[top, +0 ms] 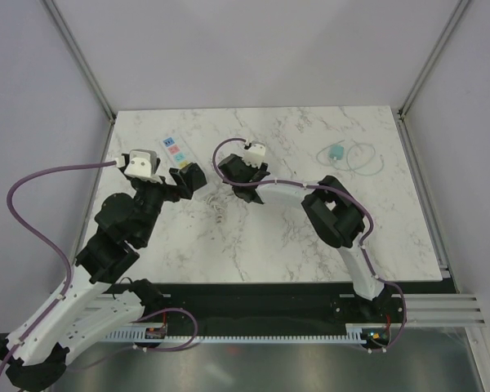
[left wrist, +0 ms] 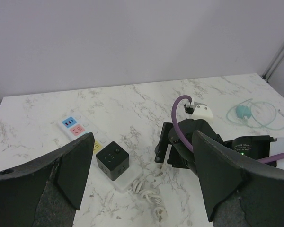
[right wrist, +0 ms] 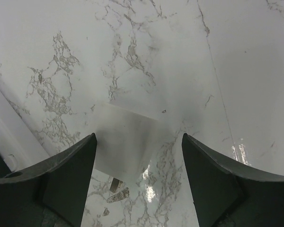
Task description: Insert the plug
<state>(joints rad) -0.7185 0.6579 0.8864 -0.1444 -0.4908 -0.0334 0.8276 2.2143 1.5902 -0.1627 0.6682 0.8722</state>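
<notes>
A blurred white plug body [right wrist: 127, 144] with a metal prong [right wrist: 114, 183] sits between the fingers of my right gripper [right wrist: 138, 142]. It lies against the left finger, with a gap to the right one. A white power strip [left wrist: 78, 128] with coloured sockets lies at the back left [top: 173, 152]. A black socket cube [left wrist: 112, 161] sits on its near end, trailing a coiled white cable [left wrist: 149, 191] that ends in a second plug [left wrist: 160, 215]. My left gripper [left wrist: 142, 177] hovers wide open above the cube and cable. My right gripper [left wrist: 168, 151] hangs low over the table.
A teal piece with a loop of clear tubing [top: 343, 155] lies at the back right, also seen in the left wrist view [left wrist: 244, 112]. Purple cables [top: 33, 212] run along both arms. The table's right edge [top: 420, 204] meets a metal frame.
</notes>
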